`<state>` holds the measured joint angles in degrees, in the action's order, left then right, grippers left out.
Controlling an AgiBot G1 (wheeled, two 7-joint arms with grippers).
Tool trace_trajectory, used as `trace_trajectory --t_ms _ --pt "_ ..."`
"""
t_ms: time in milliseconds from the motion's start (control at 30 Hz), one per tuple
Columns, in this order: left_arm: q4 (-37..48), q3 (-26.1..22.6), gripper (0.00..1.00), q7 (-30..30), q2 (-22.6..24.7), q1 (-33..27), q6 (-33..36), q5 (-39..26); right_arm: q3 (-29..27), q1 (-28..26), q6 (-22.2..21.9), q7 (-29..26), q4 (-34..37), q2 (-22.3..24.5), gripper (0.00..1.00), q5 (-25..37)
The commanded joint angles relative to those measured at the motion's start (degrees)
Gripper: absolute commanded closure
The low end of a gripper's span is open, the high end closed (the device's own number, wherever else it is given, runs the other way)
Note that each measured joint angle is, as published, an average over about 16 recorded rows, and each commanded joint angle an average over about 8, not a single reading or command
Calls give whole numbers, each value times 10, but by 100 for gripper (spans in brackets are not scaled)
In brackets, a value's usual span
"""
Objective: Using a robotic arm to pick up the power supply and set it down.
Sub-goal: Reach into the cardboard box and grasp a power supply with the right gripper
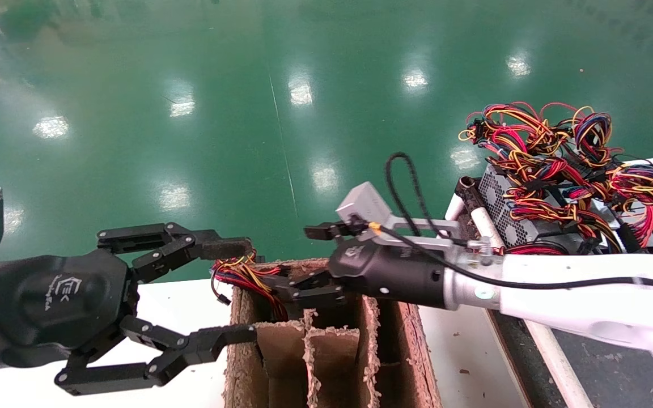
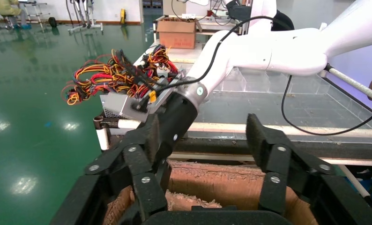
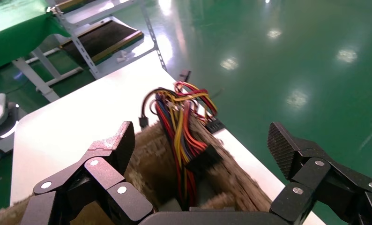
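A: Where is the grey metal power supply [image 1: 522, 218] with its red-yellow wire bundle?
B: Far right, on a white-tube rack [image 1: 488, 226], apart from both tools.
A: Tool states?
B: Right tool [image 1: 298, 262] and left tool [image 1: 234, 292] gape empty over the brown divided cardboard box [image 1: 394, 340].
A: Handling?
B: Probably heavy and rigid; grasp the casing, not the floppy wires.

Right end effector [image 1: 236, 292] [image 1: 298, 260] spread wide, left one half open

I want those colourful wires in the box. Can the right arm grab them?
Probably yes. The right end effector is open above the box, and the wires hang over its rim uncovered.
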<state>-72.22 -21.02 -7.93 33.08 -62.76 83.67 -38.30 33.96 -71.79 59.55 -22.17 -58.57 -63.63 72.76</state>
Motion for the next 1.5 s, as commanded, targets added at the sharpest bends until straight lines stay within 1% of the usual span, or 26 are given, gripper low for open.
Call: trace_trajectory --t_ms 33,233,267,300,900,1500 --pt "0 0 0 0 0 0 0 0 4 -5 -1 8 13 -16 18 3" --pt "0 0 0 0 0 0 0 0 17 -12 -3 31 58 -58 93 13" --pt "0 0 0 0 0 0 0 0 19 -12 -3 35 64 -63 98 14" --pt "0 0 0 0 0 0 0 0 20 -13 -4 39 69 -68 100 15" --pt "0 0 0 0 0 0 0 0 26 -28 -10 85 152 -122 100 13" --pt "0 0 0 0 0 0 0 0 40 -36 -26 118 188 -132 100 -24"
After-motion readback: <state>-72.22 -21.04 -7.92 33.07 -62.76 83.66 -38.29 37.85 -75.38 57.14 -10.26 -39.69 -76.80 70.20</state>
